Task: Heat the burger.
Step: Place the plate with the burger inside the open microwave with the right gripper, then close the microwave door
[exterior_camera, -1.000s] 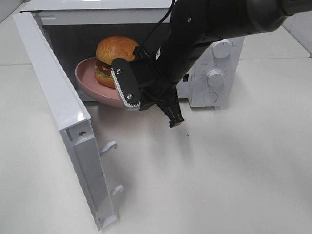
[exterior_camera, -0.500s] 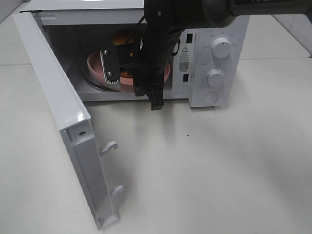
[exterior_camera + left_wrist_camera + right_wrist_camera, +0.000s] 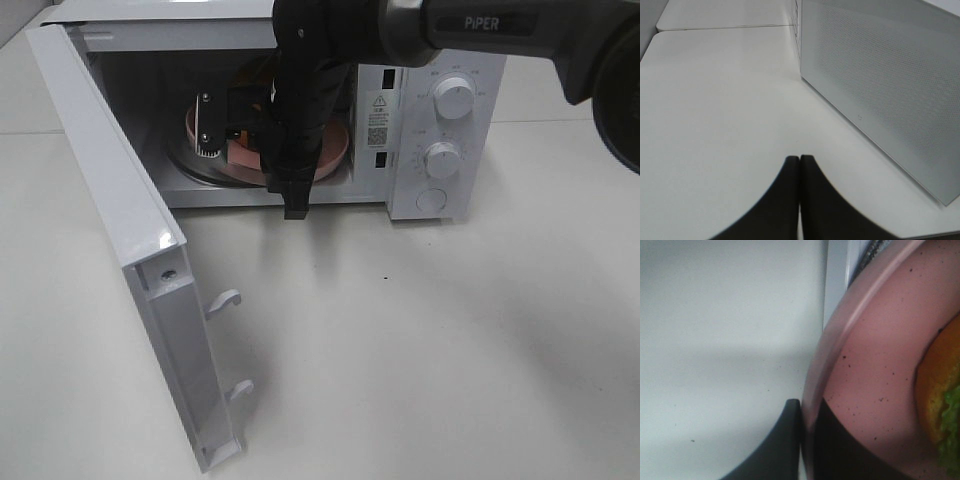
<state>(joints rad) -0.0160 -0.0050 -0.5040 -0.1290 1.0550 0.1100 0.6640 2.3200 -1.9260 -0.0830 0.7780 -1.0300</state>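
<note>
Danger of the plate (image 3: 875, 365) tipping and spilling the burger (image 3: 940, 405) if released before lying flat on the microwave (image 3: 440, 100) floor, or of dragging it back out on withdrawal. Right pincer (image 3: 806, 407) closed on the plate's rim, inside the oven, upper centre of the high frame. Burger on that plate, near the fingertips yet apart from them, hidden behind the arm (image 3: 310, 90) overhead.

Black right arm (image 3: 310, 70) bears white PiPER lettering, screwed silver bracket (image 3: 207, 125).
</note>
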